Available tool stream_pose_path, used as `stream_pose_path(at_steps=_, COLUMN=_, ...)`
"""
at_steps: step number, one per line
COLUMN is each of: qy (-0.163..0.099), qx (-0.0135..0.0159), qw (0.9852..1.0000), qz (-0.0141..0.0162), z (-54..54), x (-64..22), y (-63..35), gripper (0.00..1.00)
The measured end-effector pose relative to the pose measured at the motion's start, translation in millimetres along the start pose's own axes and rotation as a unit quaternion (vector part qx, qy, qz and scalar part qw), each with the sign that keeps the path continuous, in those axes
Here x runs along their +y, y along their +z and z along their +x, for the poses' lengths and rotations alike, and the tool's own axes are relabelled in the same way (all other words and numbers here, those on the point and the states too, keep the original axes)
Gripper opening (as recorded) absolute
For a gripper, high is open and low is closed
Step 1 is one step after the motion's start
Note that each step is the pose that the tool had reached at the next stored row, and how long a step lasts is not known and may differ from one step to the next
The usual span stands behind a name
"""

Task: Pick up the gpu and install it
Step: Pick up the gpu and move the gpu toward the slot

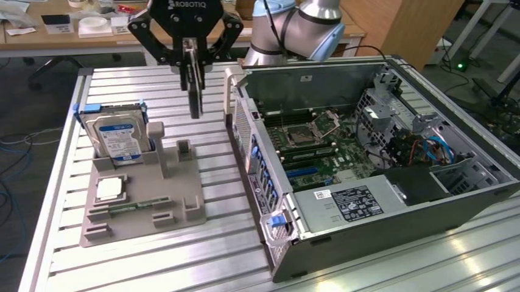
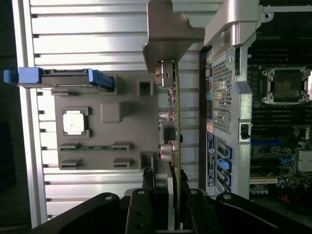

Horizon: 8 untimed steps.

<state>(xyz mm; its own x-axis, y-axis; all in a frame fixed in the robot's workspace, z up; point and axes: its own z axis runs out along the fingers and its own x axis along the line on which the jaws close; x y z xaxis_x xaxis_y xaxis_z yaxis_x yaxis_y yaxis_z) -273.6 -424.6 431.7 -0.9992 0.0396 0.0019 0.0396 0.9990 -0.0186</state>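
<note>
The gpu point(image 1: 194, 91) hangs edge-on in the air, a thin dark card between the grey parts fixture and the open computer case. My gripper point(image 1: 192, 58) is shut on its upper edge. In the wrist view the gpu point(image 2: 174, 117) runs away from my gripper point(image 2: 165, 178), with its silver end bracket point(image 2: 168, 34) at the far end and small components along its face. The card sits above the aluminium table, just outside the case's rear wall point(image 2: 224, 97). The motherboard point(image 1: 317, 146) lies exposed inside the case.
The grey fixture point(image 1: 175, 182) holds an upright silver hard drive point(image 1: 118, 137), a processor chip point(image 1: 109, 188) and a green memory stick point(image 1: 134, 207). The computer case point(image 1: 455, 213) fills the exterior view's right. Desks with clutter stand behind.
</note>
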Motion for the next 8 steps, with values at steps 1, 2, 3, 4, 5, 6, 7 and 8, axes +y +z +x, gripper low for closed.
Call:
stream_pose_path(at_steps=1, qy=0.0, qx=0.0, qw=1.0, qz=0.0, z=-2.4, x=0.1, y=0.0, gripper=0.28)
stream_pose_path(at_steps=2, qy=0.0, qx=0.0, qw=1.0, qz=0.0, z=-4.6, x=0.2, y=0.0, gripper=0.28)
stream_pose_path(at_steps=3, qy=0.0, qx=0.0, qw=1.0, qz=0.0001, z=-6.3, x=0.2, y=-0.1, gripper=0.28)
stream_pose_path(at_steps=4, qy=0.0, qx=0.0, qw=1.0, qz=0.0, z=-7.8, x=0.3, y=0.0, gripper=0.28)
stream_pose_path(at_steps=5, qy=0.0, qx=0.0001, qw=1.0, qz=0.0, z=-9.1, x=0.3, y=-0.1, gripper=0.28)
stream_pose_path(at_steps=6, qy=0.0, qx=0.0, qw=1.0, qz=0.0, z=-10.3, x=0.4, y=-0.1, gripper=0.28)
stream_pose_path(at_steps=7, qy=0.0, qx=0.0, qw=1.0, qz=0.0, z=-11.4, x=0.5, y=0.0, gripper=0.28)
stream_pose_path(at_steps=8, qy=0.0, qx=0.0, qw=1.0, qz=0.0, z=-13.7, x=0.6, y=0.0, gripper=0.28)
